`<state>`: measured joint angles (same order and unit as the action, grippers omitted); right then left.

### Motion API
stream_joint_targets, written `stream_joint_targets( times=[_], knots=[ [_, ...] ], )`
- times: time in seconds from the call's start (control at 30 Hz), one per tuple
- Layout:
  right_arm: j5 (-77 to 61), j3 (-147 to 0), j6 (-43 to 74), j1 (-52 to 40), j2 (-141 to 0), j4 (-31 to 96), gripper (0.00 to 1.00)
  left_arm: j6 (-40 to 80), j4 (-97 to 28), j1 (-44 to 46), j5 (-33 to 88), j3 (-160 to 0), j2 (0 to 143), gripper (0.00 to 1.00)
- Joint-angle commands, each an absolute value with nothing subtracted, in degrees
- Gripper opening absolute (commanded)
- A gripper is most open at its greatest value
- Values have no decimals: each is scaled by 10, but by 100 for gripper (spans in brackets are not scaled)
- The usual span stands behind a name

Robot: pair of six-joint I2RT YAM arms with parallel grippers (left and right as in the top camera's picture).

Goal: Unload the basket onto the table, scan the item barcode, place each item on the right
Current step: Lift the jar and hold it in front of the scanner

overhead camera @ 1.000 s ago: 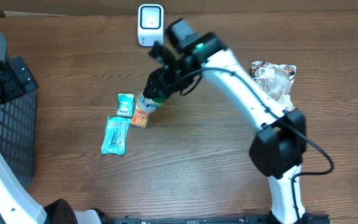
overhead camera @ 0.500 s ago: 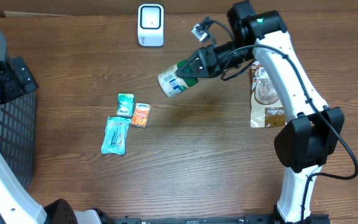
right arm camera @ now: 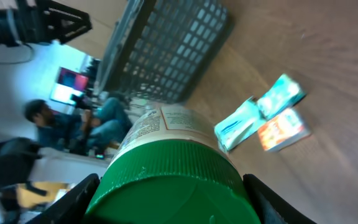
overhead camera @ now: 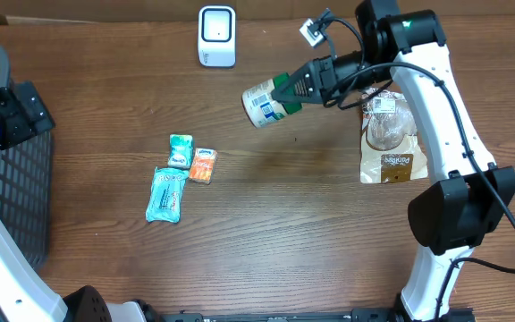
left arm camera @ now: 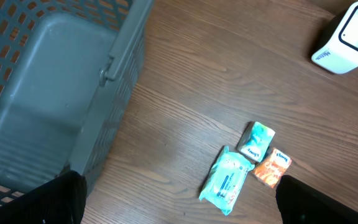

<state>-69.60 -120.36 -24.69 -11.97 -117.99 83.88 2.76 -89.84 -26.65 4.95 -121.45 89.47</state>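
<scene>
Green-lidded bottle hangs above the table, far middle, grasped at its lid by the right jaws; the left jaws stand released by the basket, holding nothing. We judge the scan needs the bottle carried left and farther — barcode face, which we cannot pick out, turned square to the scanner. The wood bears three small packets near left, a snack bag right. Beyond, blurred, a person sits.

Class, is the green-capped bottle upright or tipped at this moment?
Tipped: the bottle lies sideways in the right claw, gripped at its cap, base pointing left.
</scene>
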Motion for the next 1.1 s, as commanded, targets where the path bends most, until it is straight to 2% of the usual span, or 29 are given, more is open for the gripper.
stream_joint_targets(
  times=[0.0,0.13,0.23,0.3,0.43,0.6,0.83,1.07],
  knots=[
    [-621,-1221,-168,-139,-1156,785,29,19,-898,-266,56,-1220,897,99],
    [-426,-1221,-61,-178,-1156,698,30,19,-898,-266,56,-1220,897,100],
    [-270,-1221,-51,-218,-1156,627,30,19,-898,-266,56,-1220,897,99],
    [-166,-1221,-71,-245,-1158,568,31,19,-898,-266,56,-1220,897,100],
    [3,-1219,-189,-299,-1169,436,36,19,-898,-266,56,-1220,897,99],
    [71,-1218,-328,-327,-1210,285,43,19,-898,-266,56,-1220,897,100],
    [89,-1218,-529,-322,-1303,86,39,19,-898,-266,56,-1220,897,100],
    [107,-1218,-634,-310,-1388,-50,40,19,-898,-266,56,-1220,897,100]
  ],
)
